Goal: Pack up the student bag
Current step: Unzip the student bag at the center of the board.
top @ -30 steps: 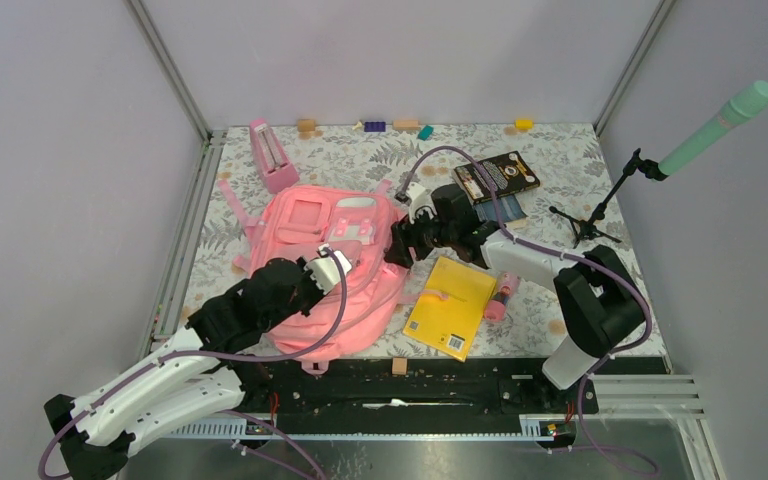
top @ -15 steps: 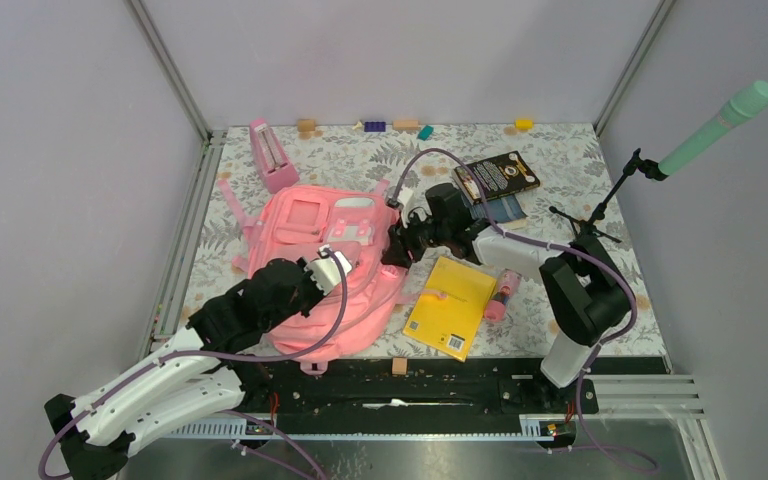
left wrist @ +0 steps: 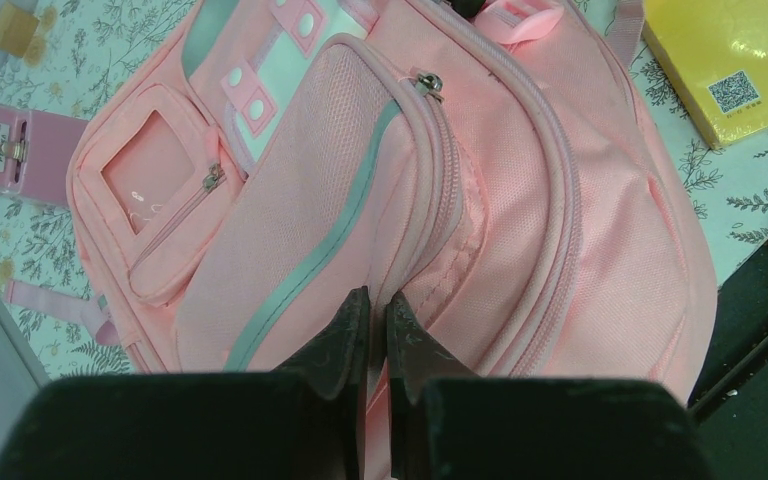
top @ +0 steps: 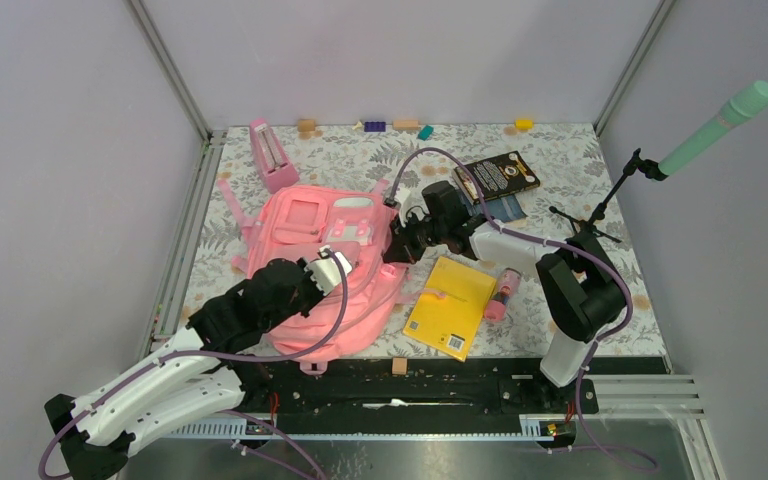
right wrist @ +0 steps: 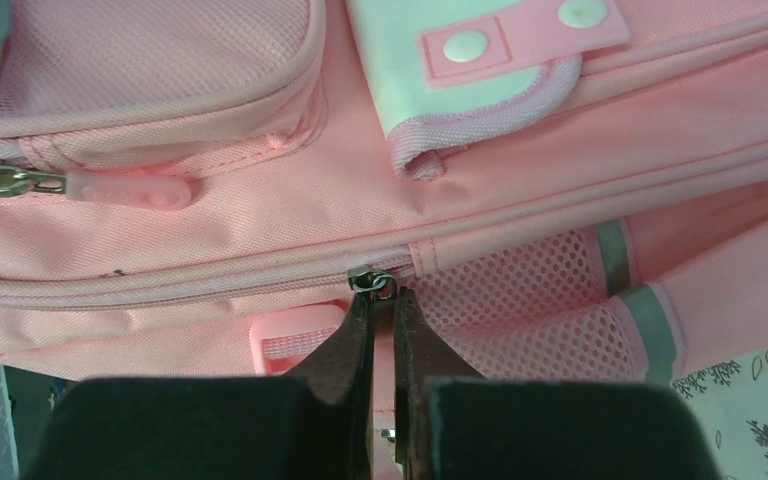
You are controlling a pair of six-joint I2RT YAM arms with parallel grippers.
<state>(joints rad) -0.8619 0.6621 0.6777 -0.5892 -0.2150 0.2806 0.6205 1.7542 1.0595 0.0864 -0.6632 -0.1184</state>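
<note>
The pink student bag (top: pixel 305 222) lies flat on the floral table, front pockets up. My left gripper (left wrist: pixel 377 300) rests low on the bag's front pocket (left wrist: pixel 300 230), shut with a fold of pink fabric pinched between its fingertips. My right gripper (right wrist: pixel 383 295) reaches in from the right edge of the student bag (right wrist: pixel 210 210). It is shut on the pull hanging from the metal zipper slider (right wrist: pixel 372 282) of the long main zip. In the top view the right gripper (top: pixel 392 252) sits at the bag's right side and the left gripper (top: pixel 352 272) on its lower middle.
A yellow book (top: pixel 450 307) and a pink tube (top: pixel 500 297) lie right of the bag. A black book (top: pixel 500 175) lies behind the right arm. A pink metronome (top: pixel 273 155) stands at the back left, a mint microphone on a stand (top: pixel 715 125) at the right, small blocks (top: pixel 400 125) along the back edge.
My right gripper has slid slightly left to the bag's edge and closed from open onto the zipper pull. The left arm and the bag have stayed put.
</note>
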